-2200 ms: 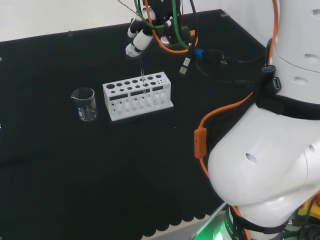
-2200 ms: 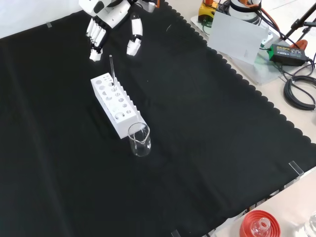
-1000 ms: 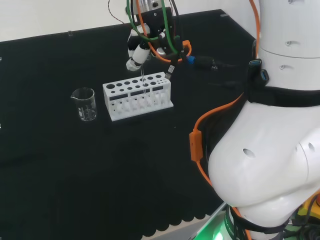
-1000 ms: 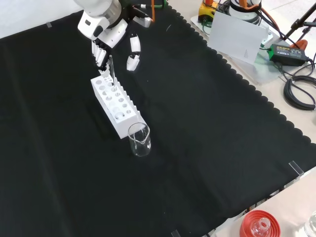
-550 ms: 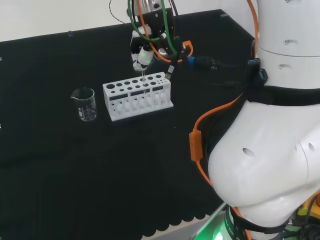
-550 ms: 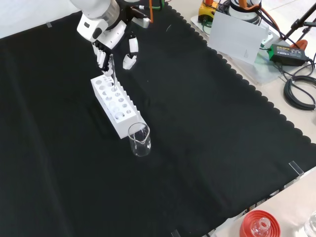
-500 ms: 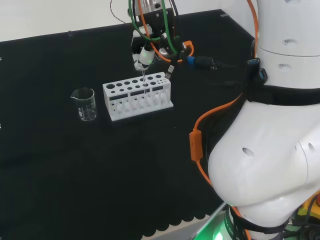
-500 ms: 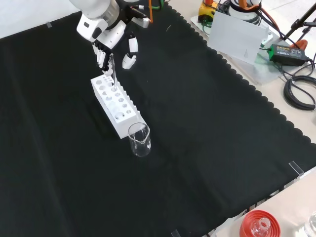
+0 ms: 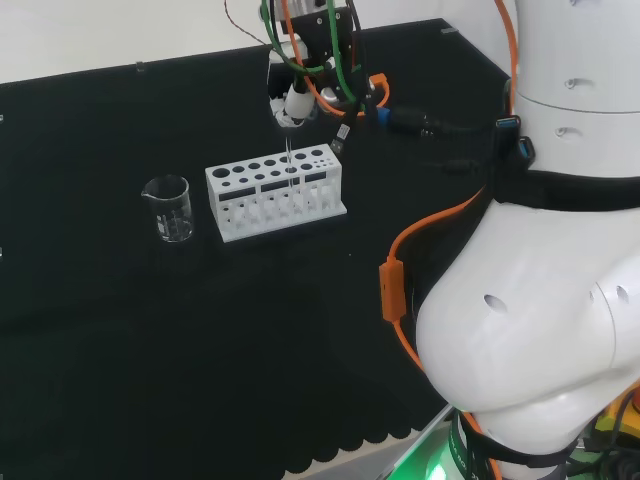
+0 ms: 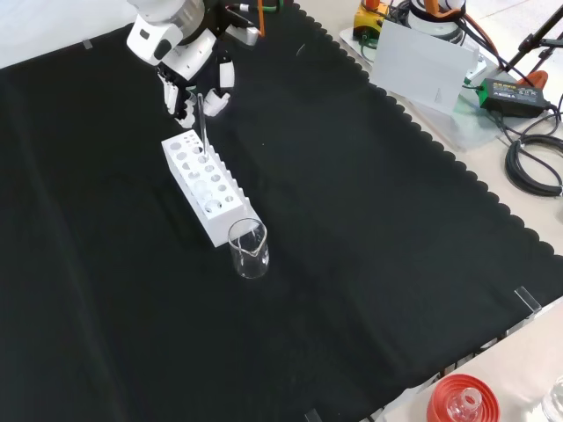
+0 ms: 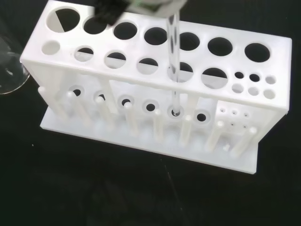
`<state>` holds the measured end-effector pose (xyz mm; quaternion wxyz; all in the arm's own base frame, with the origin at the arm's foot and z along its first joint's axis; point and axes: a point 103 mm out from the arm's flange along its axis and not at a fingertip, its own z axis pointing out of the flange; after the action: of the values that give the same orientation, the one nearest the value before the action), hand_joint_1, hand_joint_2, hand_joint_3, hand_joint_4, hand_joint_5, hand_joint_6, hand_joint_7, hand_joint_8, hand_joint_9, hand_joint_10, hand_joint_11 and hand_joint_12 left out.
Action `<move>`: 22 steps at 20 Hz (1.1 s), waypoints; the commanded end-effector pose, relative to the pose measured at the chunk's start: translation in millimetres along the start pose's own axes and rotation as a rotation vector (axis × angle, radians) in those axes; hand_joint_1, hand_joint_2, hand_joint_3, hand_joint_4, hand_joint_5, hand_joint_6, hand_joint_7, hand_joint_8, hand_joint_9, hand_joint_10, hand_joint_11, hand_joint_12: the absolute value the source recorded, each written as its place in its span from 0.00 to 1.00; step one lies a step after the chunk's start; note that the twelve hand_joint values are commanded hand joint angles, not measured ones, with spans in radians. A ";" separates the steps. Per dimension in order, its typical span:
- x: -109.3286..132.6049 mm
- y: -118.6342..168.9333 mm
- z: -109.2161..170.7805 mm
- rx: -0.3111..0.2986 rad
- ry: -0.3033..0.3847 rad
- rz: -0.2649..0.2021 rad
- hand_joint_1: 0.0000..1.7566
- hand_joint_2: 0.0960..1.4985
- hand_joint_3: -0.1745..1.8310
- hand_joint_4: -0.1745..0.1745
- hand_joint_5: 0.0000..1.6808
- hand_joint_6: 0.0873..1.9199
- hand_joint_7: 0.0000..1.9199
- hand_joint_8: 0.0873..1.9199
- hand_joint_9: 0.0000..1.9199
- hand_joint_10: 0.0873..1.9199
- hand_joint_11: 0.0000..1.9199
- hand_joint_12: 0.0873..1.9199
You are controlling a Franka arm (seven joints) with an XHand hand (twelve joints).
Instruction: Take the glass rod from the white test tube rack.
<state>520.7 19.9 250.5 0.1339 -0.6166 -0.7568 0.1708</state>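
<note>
**Hand at the top of the rod, rod upright in the rack**

The glass rod (image 10: 201, 123) stands nearly upright in a hole of the white test tube rack (image 10: 208, 187), toward the rack end that lies nearest the far edge of the black cloth (image 10: 369, 229) in the front view. In the wrist view the rod (image 11: 173, 61) passes down through one of the large holes in the front row, and its lower tip rests in the socket of the base plate below.

The hand (image 10: 189, 83) hangs directly above that end of the rack, and its fingers (image 10: 218, 95) are drawn in around the rod's upper end. In the head view the hand (image 9: 296, 105) sits on the top of the rod (image 9: 288, 158), so the fingers appear to be pinched on it, though the contact itself is too small to confirm.

The rod's long axis runs straight up from the hole into the hand. By that reading the coming move would be a lift along this axis, kept vertical until the tip clears the rack's top plate.

A clear beaker (image 10: 249, 249) stands on the cloth just beyond the rack's other end, apart from the hand.
</note>
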 end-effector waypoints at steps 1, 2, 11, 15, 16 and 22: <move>1.2 3.3 -9.4 -0.062 0.025 0.021 0.64 0.72 0.15 0.00 0.51 0.59 0.51 0.42 0.72 0.17 0.79 0.37; 1.8 3.4 -9.7 -0.065 0.021 0.022 0.64 0.73 0.14 0.00 0.51 0.60 0.52 0.42 0.73 0.17 0.80 0.36; 9.6 -5.9 -20.5 -0.157 -0.127 0.045 0.72 0.60 0.29 0.00 0.49 0.55 0.57 0.57 0.79 0.31 0.78 0.34; 10.4 -17.2 -28.3 -0.183 -0.144 0.065 0.73 0.66 0.18 0.00 0.52 0.47 0.57 0.56 0.81 0.31 0.78 0.35; 10.6 -20.1 -30.4 -0.184 -0.143 0.070 0.73 0.68 0.16 0.00 0.52 0.46 0.57 0.56 0.82 0.31 0.78 0.35; 11.6 -39.9 -42.0 -0.191 -0.135 0.096 0.73 0.71 0.12 0.00 0.53 0.43 0.57 0.57 0.84 0.30 0.78 0.35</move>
<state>511.4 27.4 295.2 0.0203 -0.6417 -0.7530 0.1441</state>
